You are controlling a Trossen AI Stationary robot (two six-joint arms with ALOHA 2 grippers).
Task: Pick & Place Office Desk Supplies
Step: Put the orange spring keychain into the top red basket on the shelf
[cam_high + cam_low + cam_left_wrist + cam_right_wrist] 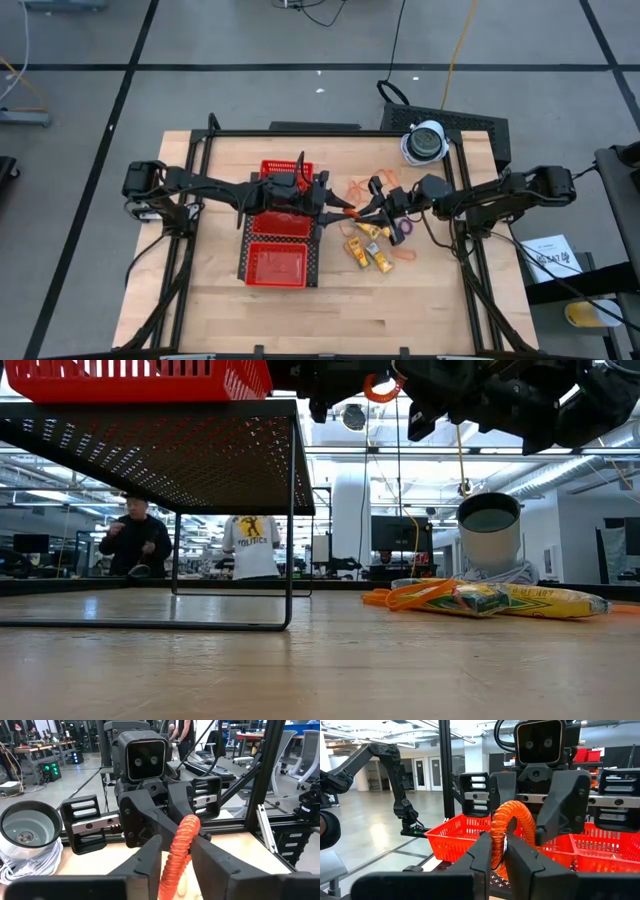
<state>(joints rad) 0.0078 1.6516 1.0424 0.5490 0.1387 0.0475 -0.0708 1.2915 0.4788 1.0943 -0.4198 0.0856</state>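
Note:
An orange coiled ring [350, 212] [380, 388] hangs in the air between my two grippers, which meet tip to tip right of the red mesh tray [262, 270]. My right gripper [498, 845] is shut on the ring. My left gripper [176, 857] is mostly closed, with a finger on either side of the ring's other end [175, 865]; I cannot tell if it touches. More supplies lie on the table below: yellow sticks [368, 248] [500, 600], orange rubber bands [403, 255] and a purple ring [405, 231]. My right gripper pinches one side of the orange coiled ring [496, 847] between its two fingers, coming level from the table's right side. The ring is lifted clear of the table and arches away from the fingers toward my left gripper.
The white-grey dome [426, 142] [27, 827] [489, 525] stands on a coil of white cord at the far right of the table. The tray sits raised on a black perforated stand [200, 460]. People stand in the room beyond the table.

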